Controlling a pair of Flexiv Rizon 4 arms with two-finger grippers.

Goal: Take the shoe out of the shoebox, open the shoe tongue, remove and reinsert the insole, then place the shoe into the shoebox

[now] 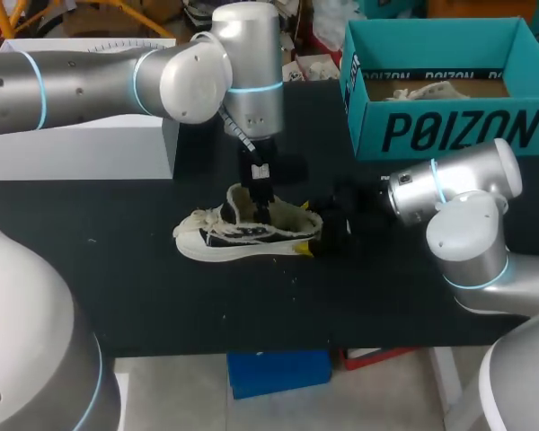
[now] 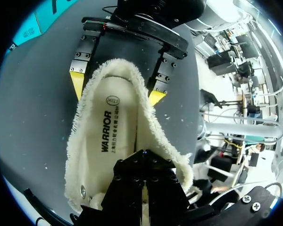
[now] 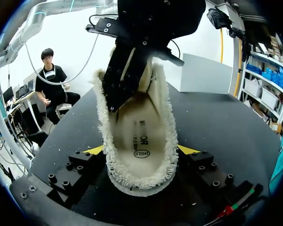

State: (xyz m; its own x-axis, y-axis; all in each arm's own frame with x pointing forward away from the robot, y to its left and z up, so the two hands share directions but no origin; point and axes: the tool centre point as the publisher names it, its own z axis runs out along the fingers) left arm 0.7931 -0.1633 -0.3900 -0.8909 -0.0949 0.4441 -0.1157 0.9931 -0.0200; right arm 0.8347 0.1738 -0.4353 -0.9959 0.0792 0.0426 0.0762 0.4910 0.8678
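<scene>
A white low shoe with dark side stripes and a fleecy lining [image 1: 217, 238] lies on the black table, toe to the left. My left gripper [image 1: 263, 211] comes down from above with its fingers shut and its tip inside the shoe's opening, just over the printed insole [image 2: 114, 134]. I see nothing pinched between its fingers. My right gripper [image 3: 141, 150] straddles the heel, one yellow tip [image 3: 188, 149] against each side of it. In the left wrist view those tips [image 2: 77, 84] flank the fleecy heel rim. The teal shoebox [image 1: 449, 126] stands open at the back right.
Crumpled paper [image 1: 427, 90] lies inside the shoebox. A white box [image 1: 81, 148] sits at the back left, under my left arm. Bare black tabletop [image 1: 251, 305] stretches in front of the shoe.
</scene>
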